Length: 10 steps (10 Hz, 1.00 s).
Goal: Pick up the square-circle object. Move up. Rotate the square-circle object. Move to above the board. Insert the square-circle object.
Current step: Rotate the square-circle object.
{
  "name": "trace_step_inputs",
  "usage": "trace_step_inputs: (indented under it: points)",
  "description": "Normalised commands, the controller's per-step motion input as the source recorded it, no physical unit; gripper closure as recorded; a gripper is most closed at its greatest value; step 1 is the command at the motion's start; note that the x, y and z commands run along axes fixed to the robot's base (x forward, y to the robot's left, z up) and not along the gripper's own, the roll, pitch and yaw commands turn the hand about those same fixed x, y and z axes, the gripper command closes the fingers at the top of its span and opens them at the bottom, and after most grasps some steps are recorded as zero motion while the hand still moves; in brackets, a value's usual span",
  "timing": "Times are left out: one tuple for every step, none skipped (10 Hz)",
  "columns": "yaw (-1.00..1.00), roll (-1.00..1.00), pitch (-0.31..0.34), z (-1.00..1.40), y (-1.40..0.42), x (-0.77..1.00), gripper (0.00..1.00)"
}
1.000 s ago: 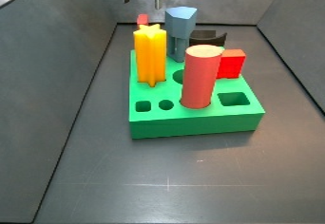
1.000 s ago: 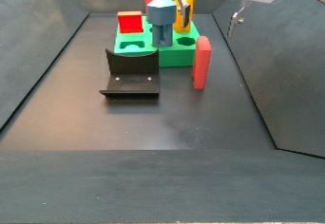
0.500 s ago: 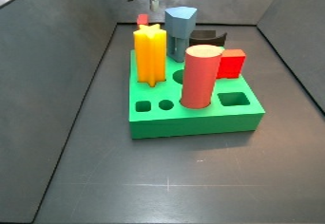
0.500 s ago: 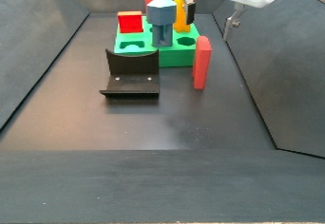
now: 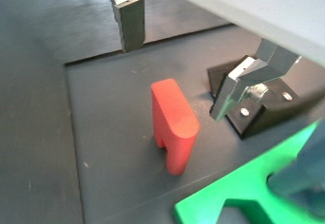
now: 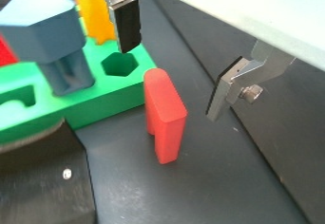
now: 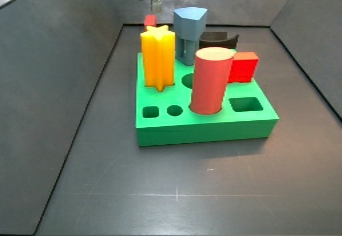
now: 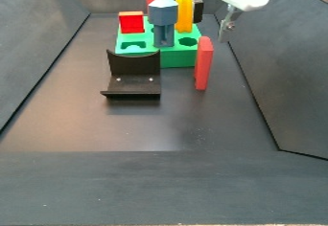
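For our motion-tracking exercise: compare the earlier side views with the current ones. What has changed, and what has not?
The gripper, open and empty, has turned in place above the standing square-circle object. Nothing was grasped. The square-circle object, board and fixture stayed put.

Evenly and softly lit from above in all four views, with no hard shadows, only faint dark patches under the board [image 7: 201, 120] and beside the square-circle object [image 8: 202, 63]. Pale sheen across the dark floor [image 8: 167, 124], brightest toward the near edge in a side view; white glare on the gripper [image 8: 227, 21] body at the upper rim. Low in resolution and slightly soft throughout, with the fingers [image 6: 124, 19] and nearby pieces blurred in both wrist views.
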Motion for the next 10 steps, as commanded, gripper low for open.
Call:
trace_step_inputs:
  points:
    - [-1.00,0.02,0.021,-0.01,0.02,0.02,0.00]
    - [-1.00,0.02,0.024,-0.01,0.02,0.02,0.00]
    - [-1.00,0.03,0.031,-0.01,0.02,0.02,0.00]
    - [-0.73,0.03,0.032,-0.01,0.02,0.02,0.00]
    - [-0.50,0.03,0.032,-0.01,0.02,0.02,0.00]
    - [-0.38,0.03,0.032,-0.01,0.02,0.02,0.00]
    - [-0.21,0.03,0.032,-0.01,0.02,0.02,0.00]
    - [-0.12,0.03,0.032,-1.00,0.00,0.00,0.00]
    - [-0.06,0.03,0.018,-1.00,0.00,0.01,0.00]
    - [-0.05,0.03,-0.003,-1.00,0.01,0.02,0.00]
